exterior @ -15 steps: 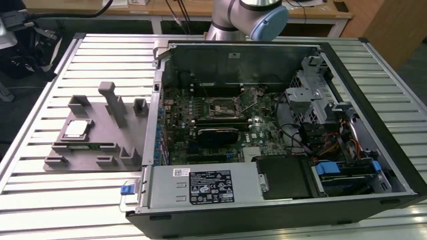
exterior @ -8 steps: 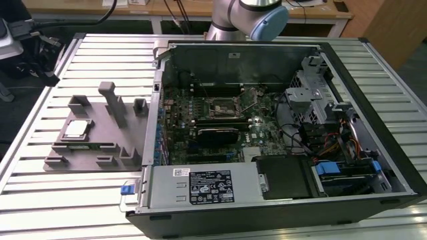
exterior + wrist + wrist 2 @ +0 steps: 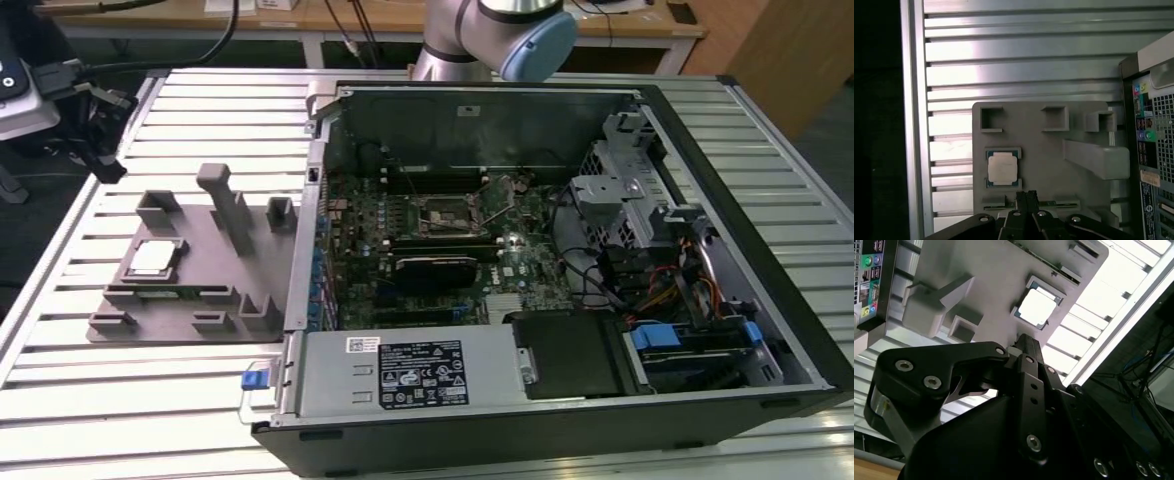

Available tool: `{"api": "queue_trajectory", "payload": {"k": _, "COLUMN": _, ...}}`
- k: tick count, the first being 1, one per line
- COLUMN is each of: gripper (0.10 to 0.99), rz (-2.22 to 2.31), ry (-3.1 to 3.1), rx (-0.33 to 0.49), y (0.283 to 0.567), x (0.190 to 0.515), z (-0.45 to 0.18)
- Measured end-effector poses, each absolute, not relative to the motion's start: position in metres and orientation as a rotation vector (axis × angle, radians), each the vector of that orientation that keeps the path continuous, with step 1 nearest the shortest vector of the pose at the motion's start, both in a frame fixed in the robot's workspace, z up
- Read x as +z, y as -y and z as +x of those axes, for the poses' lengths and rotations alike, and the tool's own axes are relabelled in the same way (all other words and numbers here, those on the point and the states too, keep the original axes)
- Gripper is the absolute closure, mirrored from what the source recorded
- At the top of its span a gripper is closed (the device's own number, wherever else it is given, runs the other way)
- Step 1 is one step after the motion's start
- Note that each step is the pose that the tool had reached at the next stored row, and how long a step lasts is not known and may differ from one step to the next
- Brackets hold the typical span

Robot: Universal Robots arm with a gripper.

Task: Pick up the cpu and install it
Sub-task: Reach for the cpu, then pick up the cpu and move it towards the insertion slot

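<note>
Grey moulded plastic makes up the fixture block (image 3: 187, 275) at the exterior view's left of your slatted aluminium table (image 3: 80, 400). The cpu (image 3: 151, 258) lies flat in a shallow square pocket of that block, metal lid up. In my judgement the pocket is there to keep the chip square and at a known spot for pickup. The fixture is matte, with boxy open nests and one tall upright post (image 3: 220, 190).

In the first wrist view the cpu (image 3: 1002, 168) sits level. It is a smooth, pale silver square with a thin darker rim, framed by dark edging on two sides.

Your gripper (image 3: 1026, 196) hangs over the fixture, near the cpu but apart from it, its tips well above the block. The black fingers look drawn together with nothing between them. The second wrist view shows the gripper (image 3: 1023, 339) likewise clear of the cpu (image 3: 1035, 308). The chip is not yet picked up.

To the exterior view's right of the fixture the open computer case (image 3: 507, 125) lies on its side, evidently so that the green motherboard (image 3: 354, 215) faces up. The CPU socket (image 3: 445, 212) is a square black frame. I cannot tell from here whether it stands open. The robot arm (image 3: 487, 35) rises behind the case.
</note>
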State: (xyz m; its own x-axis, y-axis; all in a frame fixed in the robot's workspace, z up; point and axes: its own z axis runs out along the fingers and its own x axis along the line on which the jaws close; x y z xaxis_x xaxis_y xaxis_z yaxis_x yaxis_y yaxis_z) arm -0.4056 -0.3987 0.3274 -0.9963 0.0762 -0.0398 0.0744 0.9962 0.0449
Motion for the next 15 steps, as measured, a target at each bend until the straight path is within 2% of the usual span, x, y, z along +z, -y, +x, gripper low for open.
{"api": "queue_trajectory", "payload": {"k": 15, "gripper": 0.98, "rz": 0.117, "ry": -3.098, "rx": 0.067, "y": 0.399, "x": 0.314, "z": -0.406}}
